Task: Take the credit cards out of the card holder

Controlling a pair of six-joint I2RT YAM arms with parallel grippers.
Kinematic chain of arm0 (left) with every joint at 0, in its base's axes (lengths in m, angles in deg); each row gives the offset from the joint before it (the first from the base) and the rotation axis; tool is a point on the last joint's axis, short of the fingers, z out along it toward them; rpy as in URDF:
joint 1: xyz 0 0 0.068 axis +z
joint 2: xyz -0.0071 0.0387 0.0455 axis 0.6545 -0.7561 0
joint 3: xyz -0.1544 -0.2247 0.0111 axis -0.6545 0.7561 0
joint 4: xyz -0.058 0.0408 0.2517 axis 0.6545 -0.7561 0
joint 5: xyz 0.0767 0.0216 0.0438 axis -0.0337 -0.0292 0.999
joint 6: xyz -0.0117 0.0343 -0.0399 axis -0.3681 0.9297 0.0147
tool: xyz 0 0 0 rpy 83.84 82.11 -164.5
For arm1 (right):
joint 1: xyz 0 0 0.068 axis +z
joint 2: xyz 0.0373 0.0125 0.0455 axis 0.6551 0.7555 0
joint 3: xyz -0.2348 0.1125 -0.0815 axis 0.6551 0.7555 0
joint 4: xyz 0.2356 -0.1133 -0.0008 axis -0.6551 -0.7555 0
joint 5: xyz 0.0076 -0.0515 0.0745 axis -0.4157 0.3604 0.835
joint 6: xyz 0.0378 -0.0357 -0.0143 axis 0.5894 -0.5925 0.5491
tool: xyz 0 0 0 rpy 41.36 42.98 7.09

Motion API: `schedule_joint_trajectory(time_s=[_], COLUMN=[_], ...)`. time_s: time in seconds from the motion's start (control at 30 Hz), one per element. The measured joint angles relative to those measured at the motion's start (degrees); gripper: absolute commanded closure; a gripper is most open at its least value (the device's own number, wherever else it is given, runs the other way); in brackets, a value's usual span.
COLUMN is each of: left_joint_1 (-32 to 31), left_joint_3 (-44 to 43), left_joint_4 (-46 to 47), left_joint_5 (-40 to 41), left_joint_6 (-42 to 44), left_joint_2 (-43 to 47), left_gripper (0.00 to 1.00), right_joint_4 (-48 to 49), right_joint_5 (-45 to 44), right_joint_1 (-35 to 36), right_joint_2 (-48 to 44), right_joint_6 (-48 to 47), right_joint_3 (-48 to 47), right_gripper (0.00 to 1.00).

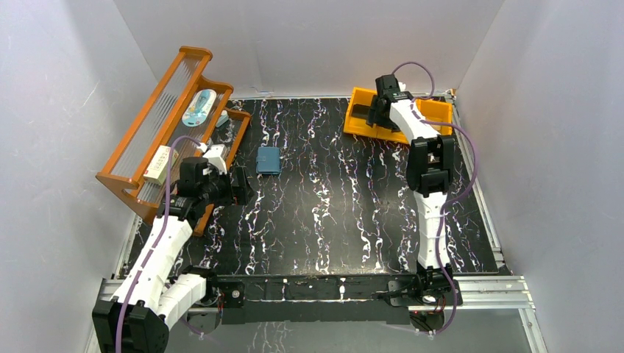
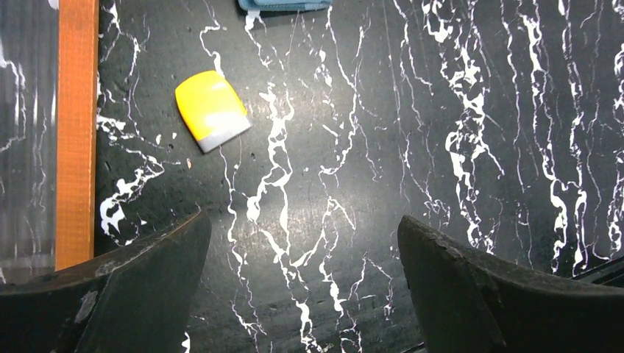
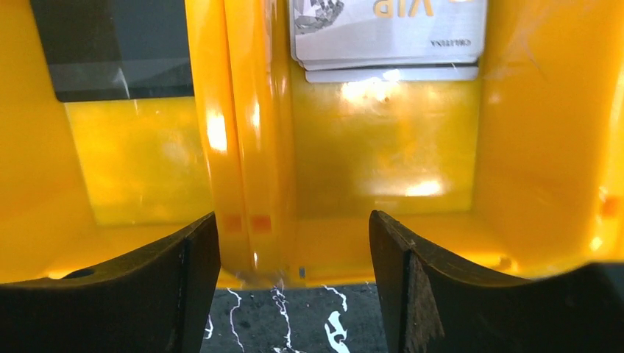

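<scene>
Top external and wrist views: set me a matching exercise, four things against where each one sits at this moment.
Things
1. small teal-blue wallet
2. stack of silver plastic cards
3. small yellow block with a grey edge
4. right tool

Places
A. over the orange bin, open
B. inside a compartment of that bin
C. lying shut on the black marbled table
D. on the table near the orange rack

Pairs: 1-C, 2-B, 3-D, 4-A
</scene>
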Motion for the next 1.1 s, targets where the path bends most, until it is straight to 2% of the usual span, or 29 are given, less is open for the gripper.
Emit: schedule_joint_trajectory(time_s=[0.27,0.6,0.87,1.1], left_joint_1=[0.0,0.0,0.0,0.0], left_joint_3=[1.8,1.9,1.9,1.9], left_joint_4=[1.2,1.7,1.9,1.9], left_joint_5=[0.6,1.7,2.1,2.9], left_joint_6=[-0.2,0.0,0.0,0.0], left_joint_2=[0.6,0.6,0.5,0.4], left_gripper=[0.02,0.02,0.02,0.02], right_joint_4=[-0.5,-1.3,-2.8,-5.0], right_joint_5=[-0.1,-1.3,-1.3,-2.0], right_joint_1=[5.0,15.2,23.2,27.6], right_joint_2=[-1.0,-11.3,-14.5,-15.3], right_joint_6=[0.7,6.2,13.3,16.6], right_joint_3=[5.4,19.3,22.5,22.6], right_gripper=[0.23,0.23,0.23,0.22])
